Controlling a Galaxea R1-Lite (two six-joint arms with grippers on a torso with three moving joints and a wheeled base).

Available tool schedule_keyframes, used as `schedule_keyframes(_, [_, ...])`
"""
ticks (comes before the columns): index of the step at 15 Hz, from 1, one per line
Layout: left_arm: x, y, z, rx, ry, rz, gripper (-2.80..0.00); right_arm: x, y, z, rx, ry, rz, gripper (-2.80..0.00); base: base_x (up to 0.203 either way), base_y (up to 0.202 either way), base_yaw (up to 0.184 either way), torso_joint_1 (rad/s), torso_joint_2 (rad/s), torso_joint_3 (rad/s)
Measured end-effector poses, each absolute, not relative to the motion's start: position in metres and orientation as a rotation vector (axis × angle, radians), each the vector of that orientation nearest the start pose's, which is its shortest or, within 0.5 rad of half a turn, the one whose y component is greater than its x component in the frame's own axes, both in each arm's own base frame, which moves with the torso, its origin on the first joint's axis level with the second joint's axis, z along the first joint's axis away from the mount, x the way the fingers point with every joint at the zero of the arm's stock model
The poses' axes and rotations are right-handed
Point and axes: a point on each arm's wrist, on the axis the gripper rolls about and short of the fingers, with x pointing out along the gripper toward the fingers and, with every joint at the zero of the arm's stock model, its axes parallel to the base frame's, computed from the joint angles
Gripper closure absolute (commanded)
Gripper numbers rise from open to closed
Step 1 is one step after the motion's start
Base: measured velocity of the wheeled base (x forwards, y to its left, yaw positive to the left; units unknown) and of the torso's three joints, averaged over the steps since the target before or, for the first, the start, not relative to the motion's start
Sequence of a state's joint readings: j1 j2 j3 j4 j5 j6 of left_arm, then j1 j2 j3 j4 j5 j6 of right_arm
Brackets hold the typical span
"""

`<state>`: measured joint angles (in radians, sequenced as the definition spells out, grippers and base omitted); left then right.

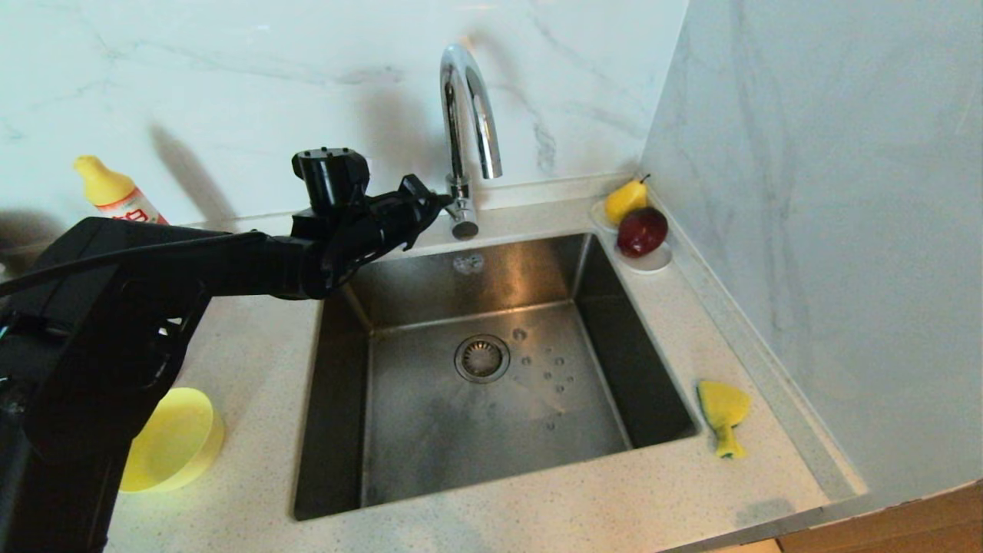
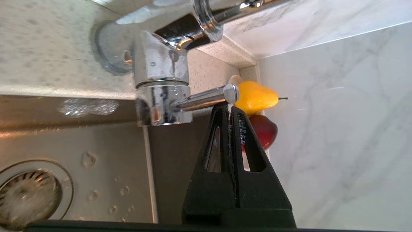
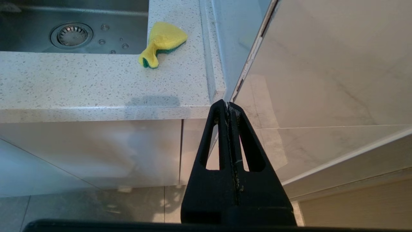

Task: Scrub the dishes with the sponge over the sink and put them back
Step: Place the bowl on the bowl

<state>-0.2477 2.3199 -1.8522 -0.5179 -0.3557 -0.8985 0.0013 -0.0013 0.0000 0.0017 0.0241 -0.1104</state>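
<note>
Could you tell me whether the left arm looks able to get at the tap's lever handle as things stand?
Probably yes. The left gripper, fingers shut, has its tips right beside the end of the tap's lever handle, and nothing stands between them. Whether they actually touch cannot be told.

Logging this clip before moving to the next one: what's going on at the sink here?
The left pincer, shut and holding nothing, is up at the tap, its tips right by the end of the tap's lever. The sink holds only water drops. The sponge lies crumpled on the counter to the sink's right, and a yellow bowl sits on the counter to its left, partly behind the arm. The right pincer is shut, parked above counter height. No scrubbing is under way.
</note>
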Motion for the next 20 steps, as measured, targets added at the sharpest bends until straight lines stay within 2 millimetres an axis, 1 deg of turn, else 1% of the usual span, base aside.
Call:
schedule_keyframes(6, [0.488,-0.129,0.206,-0.868,0.193,-0.524,0.00,-0.023,0.001,0.075,-0.110,-0.001,0.025,0.00,0.000,0.000,0.000,0.000,0.00,0.000])
schedule_keyframes(11, [0.489,-0.129,0.205,-0.869,0.193,-0.512,0.00,-0.023,0.001,0.075,-0.111,-0.001,0.025,0.00,0.000,0.000,0.000,0.000,0.00,0.000])
schedule_keyframes(13, [0.486,-0.127,0.207,-0.869,0.194,-0.507,0.00,-0.023,0.001,0.075,-0.110,-0.001,0.025,0.00,0.000,0.000,0.000,0.000,0.00,0.000])
schedule_keyframes(15, [0.478,-0.125,0.219,-0.871,0.184,-0.511,0.00,-0.023,0.001,0.075,-0.111,-0.001,0.026,0.00,0.000,0.000,0.000,0.000,0.00,0.000])
schedule_keyframes(17, [0.461,-0.124,0.242,-0.870,0.158,-0.531,0.00,-0.023,0.001,0.075,-0.110,-0.001,0.025,0.00,0.000,0.000,0.000,0.000,0.00,0.000])
schedule_keyframes(18, [0.449,-0.123,0.256,-0.870,0.141,-0.545,0.00,-0.023,0.001,0.075,-0.110,-0.001,0.025,0.00,0.000,0.000,0.000,0.000,0.00,0.000])
schedule_keyframes(20, [0.418,-0.117,0.289,-0.852,0.095,-0.568,0.00,-0.023,0.001,0.075,-0.111,-0.001,0.025,0.00,0.000,0.000,0.000,0.000,0.00,0.000])
